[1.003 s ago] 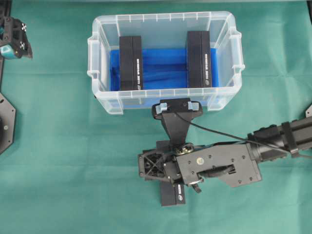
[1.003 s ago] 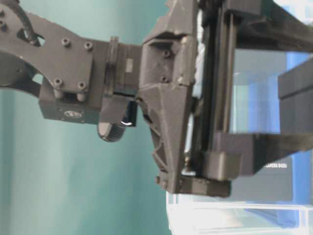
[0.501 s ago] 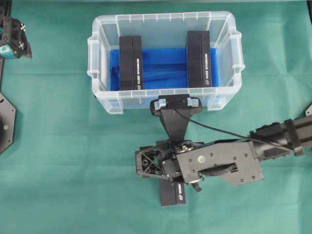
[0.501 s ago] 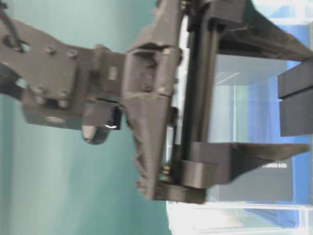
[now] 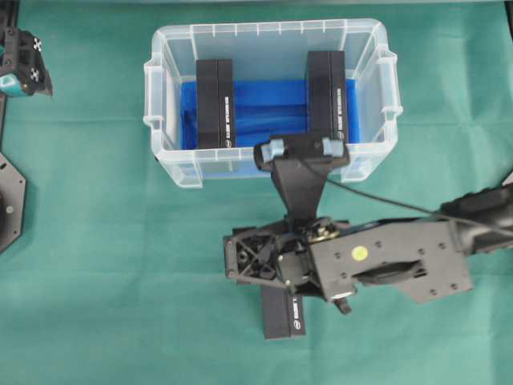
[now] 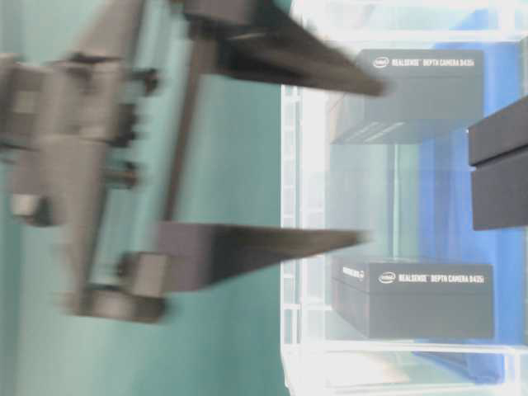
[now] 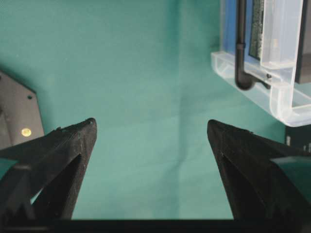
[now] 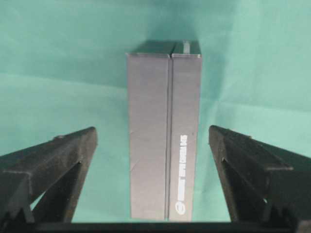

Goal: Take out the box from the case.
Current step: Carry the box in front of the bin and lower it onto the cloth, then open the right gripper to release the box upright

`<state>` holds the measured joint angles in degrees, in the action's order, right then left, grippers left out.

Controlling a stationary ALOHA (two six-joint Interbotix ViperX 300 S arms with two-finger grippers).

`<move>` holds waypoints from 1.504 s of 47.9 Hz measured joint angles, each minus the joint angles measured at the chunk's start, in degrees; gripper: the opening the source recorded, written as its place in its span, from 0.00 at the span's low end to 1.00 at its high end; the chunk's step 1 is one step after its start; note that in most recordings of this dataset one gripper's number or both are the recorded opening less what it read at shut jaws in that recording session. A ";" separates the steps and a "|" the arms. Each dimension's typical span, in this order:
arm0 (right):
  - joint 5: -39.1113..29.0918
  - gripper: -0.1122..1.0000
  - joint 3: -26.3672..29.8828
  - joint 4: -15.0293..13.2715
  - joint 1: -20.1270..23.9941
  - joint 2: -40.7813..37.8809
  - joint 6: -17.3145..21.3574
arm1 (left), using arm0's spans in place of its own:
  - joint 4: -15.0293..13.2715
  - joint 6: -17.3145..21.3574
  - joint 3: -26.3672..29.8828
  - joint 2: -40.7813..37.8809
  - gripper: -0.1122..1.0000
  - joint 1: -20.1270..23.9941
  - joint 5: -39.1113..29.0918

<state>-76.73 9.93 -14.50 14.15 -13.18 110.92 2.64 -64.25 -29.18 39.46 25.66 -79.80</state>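
Note:
The clear case (image 5: 370, 48) with a blue floor stands at the back of the green cloth. Two black boxes stand inside it, one left (image 5: 215, 103) and one right (image 5: 327, 96). A third black box (image 5: 284, 317) lies outside on the cloth in front of the case, also seen in the right wrist view (image 8: 164, 141). My right gripper (image 5: 272, 269) hangs open above this box, fingers pointing down, well clear of it (image 8: 151, 130). The table-level view shows it blurred and raised (image 6: 373, 162). My left gripper (image 7: 150, 122) is open and empty, at the far left (image 5: 20, 60).
A corner and handle of the case (image 7: 282, 97) show at the upper right of the left wrist view. The right arm (image 5: 481, 216) reaches in from the right edge. Black base plates (image 5: 10, 204) sit at the left edge.
My right gripper has risen off the box on the cloth, staying open. The box has stayed where it lay. The left arm has not moved.

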 measured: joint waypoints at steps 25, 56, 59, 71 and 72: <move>-7.38 0.94 5.36 -0.62 0.00 0.88 -4.22 | 0.00 -0.26 0.00 -0.09 0.96 0.00 0.26; -11.34 0.93 -1.93 -0.70 1.05 7.91 -5.45 | -0.09 -0.53 0.09 0.00 0.96 0.00 -0.09; -11.34 0.93 -4.13 -0.62 1.58 9.84 -5.01 | 0.00 -0.62 0.00 -0.09 0.96 0.00 -0.09; -11.43 0.93 -13.71 -0.44 4.83 17.84 1.76 | 0.00 -2.37 0.00 0.00 0.96 0.00 -0.88; -11.34 0.93 -14.59 -0.44 5.27 18.72 2.37 | 0.00 -2.37 0.00 0.00 0.96 0.00 -0.88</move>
<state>-88.07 -4.66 -14.94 19.42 5.54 113.29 2.64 -66.62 -29.18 39.46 25.66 -80.68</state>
